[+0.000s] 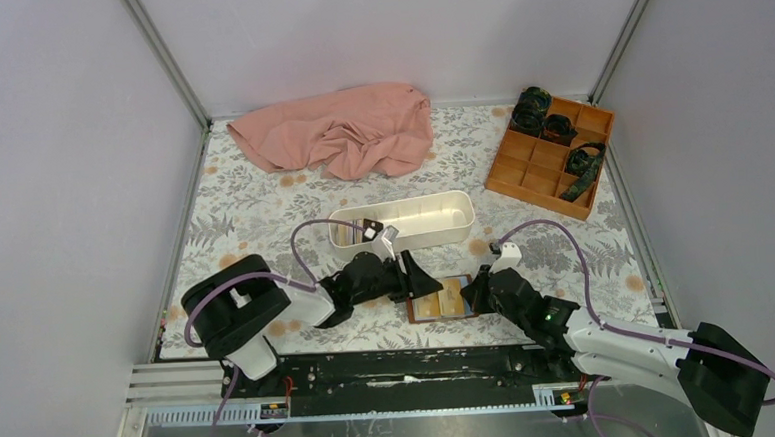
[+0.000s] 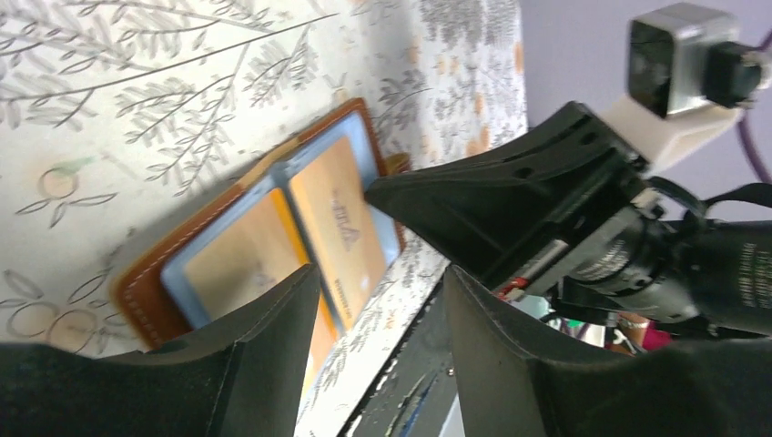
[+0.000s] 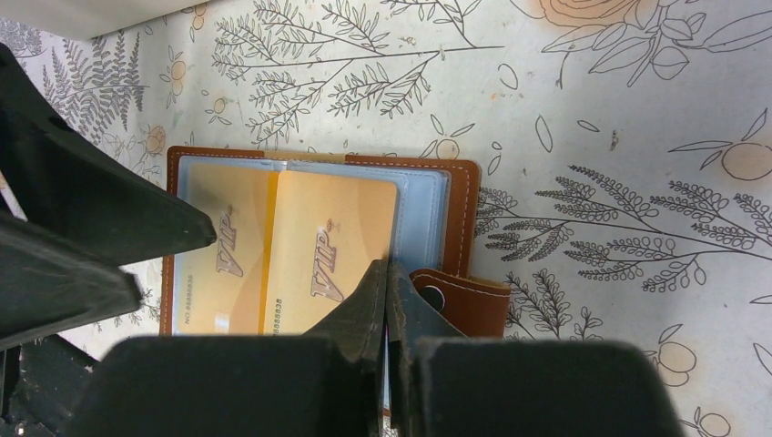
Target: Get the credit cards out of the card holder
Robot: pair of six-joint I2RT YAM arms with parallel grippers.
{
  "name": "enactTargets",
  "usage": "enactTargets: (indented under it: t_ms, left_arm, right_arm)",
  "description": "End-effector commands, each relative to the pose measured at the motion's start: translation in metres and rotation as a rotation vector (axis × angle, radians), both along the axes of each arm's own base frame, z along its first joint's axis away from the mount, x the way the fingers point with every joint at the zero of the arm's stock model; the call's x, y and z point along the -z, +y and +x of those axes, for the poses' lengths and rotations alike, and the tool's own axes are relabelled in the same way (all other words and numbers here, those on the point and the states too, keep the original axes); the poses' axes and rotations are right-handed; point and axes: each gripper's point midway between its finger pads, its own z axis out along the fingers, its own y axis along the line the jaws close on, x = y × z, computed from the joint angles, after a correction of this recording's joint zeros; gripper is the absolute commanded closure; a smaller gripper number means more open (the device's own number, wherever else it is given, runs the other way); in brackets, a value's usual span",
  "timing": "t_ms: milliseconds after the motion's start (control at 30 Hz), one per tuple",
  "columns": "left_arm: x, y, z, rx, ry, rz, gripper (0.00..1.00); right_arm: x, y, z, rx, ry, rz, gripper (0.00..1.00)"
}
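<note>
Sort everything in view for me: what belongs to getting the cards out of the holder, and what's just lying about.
In the job: card holder, lying open; credit cards, two yellow-orange ones showing in it; left gripper, open; right gripper, shut.
Lying about: pink cloth; orange compartmented box; white tray, holding small pieces I cannot make out.

Both yellow-orange credit cards (image 3: 300,246) in the open card holder (image 3: 462,205) read "VIP"; their small number lines can be made out
</note>
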Motion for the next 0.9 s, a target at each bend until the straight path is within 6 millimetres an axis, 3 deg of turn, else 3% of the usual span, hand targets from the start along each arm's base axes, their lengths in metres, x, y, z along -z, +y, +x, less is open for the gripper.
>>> enactTargets:
  t_ms: [0,367,667,867]
  left_arm:
    - [0.025,0.011,-0.001,-0.035,0.004,0.120,0.40]
    - [0.042,-0.005,-0.002,-0.005,0.026,0.182,0.39]
    - [0.038,-0.018,-0.006,0.032,0.027,0.148,0.39]
    - [0.019,-0.025,-0.014,0.063,0.026,0.009,0.41]
  right_arm:
    - [0.004,-0.001,-0.006,-0.026,0.023,-0.020,1.00]
    - [0.006,-0.003,-0.008,-0.022,0.030,-0.022,1.00]
    - [0.008,-0.004,-0.009,-0.021,0.030,-0.017,1.00]
    - [0.011,-0.004,-0.010,-0.023,0.036,-0.018,1.00]
